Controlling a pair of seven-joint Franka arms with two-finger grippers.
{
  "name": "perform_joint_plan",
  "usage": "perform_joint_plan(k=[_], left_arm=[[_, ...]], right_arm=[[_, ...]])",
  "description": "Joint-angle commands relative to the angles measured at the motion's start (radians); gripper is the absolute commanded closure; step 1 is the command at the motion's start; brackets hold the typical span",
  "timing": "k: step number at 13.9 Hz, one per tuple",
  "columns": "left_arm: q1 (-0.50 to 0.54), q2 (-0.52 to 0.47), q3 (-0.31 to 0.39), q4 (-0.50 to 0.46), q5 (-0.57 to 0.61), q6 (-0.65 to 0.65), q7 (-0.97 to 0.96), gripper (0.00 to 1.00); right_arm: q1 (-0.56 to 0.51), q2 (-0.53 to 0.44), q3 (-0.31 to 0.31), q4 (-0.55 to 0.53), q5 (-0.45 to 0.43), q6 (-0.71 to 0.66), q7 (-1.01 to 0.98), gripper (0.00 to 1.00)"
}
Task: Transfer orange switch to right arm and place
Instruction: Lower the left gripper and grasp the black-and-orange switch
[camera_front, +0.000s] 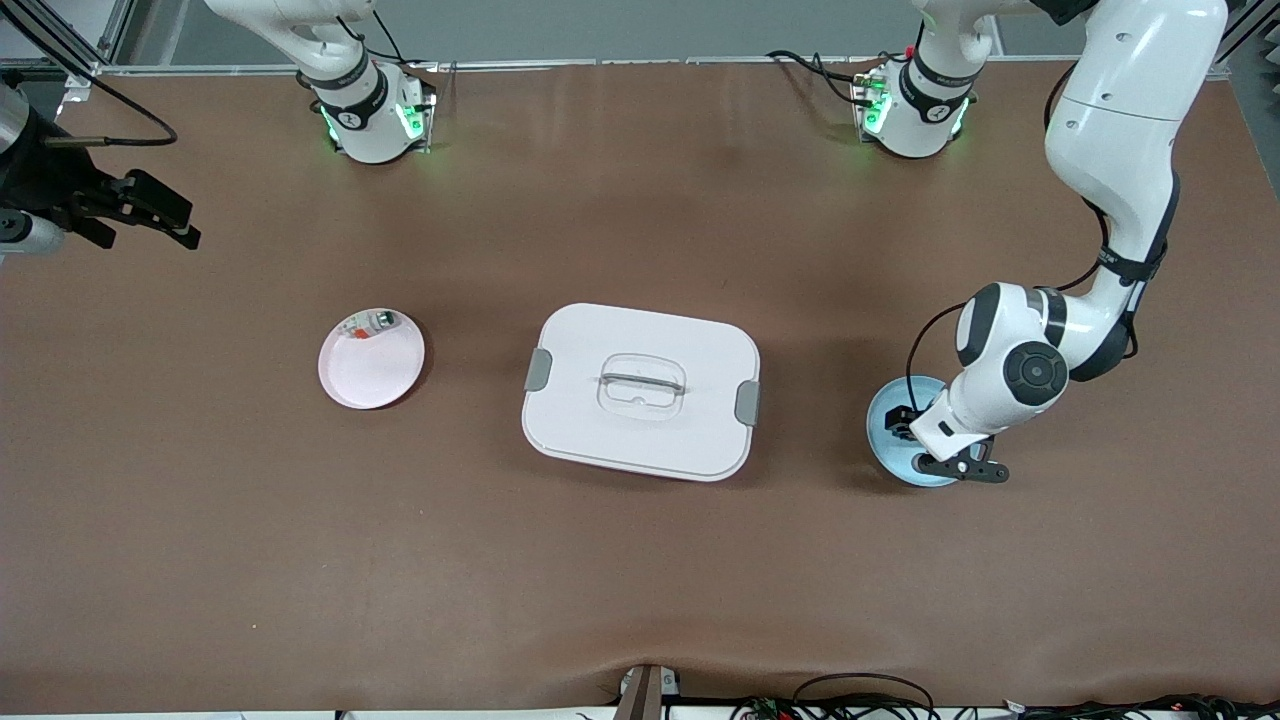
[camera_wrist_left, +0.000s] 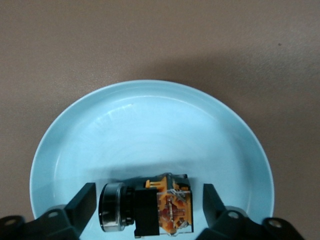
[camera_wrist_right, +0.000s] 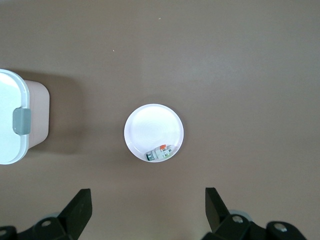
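The orange switch (camera_wrist_left: 165, 205), a small black block with an orange face and a silver cap, lies on its side in the light blue plate (camera_wrist_left: 150, 125). That plate (camera_front: 885, 400) sits toward the left arm's end of the table. My left gripper (camera_wrist_left: 149, 200) is down in it with one finger on each side of the switch and a thin gap at both, so it is open. In the front view the wrist hides most of the left gripper (camera_front: 908, 425). My right gripper (camera_front: 160, 215) waits high over the right arm's end of the table, open with nothing between its fingers (camera_wrist_right: 80, 210).
A white lidded box (camera_front: 640, 390) with grey clips stands mid-table. A pink plate (camera_front: 375, 375) holding a pale whitish part (camera_front: 372, 325) with orange and green bits lies toward the right arm's end. The right wrist view looks down on this plate (camera_wrist_right: 150, 127).
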Motion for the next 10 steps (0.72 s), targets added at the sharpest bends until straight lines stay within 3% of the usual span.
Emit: perform_joint_plan(k=[1,3,7,9,10], left_arm=[[0.007,-0.004,-0.002,-0.016,0.025,0.018,0.003,0.15],[0.007,-0.005,-0.002,-0.017,0.025,0.017,-0.003,0.21],[0.01,-0.014,-0.003,-0.028,0.026,0.004,-0.009,0.23],[0.01,-0.018,-0.003,-0.028,0.026,0.004,-0.009,0.35],[0.01,-0.019,-0.003,-0.028,0.026,0.004,-0.009,0.48]], right_arm=[[-0.015,-0.018,0.009,-0.012,-0.006,0.007,-0.007,0.0],[-0.015,-0.018,0.01,-0.012,-0.006,0.007,-0.007,0.0],[-0.015,-0.018,0.01,-0.012,-0.006,0.007,-0.007,0.0],[-0.015,-0.018,0.01,-0.012,-0.006,0.007,-0.005,0.0],[-0.015,-0.018,0.01,-0.012,-0.006,0.007,-0.005,0.0]])
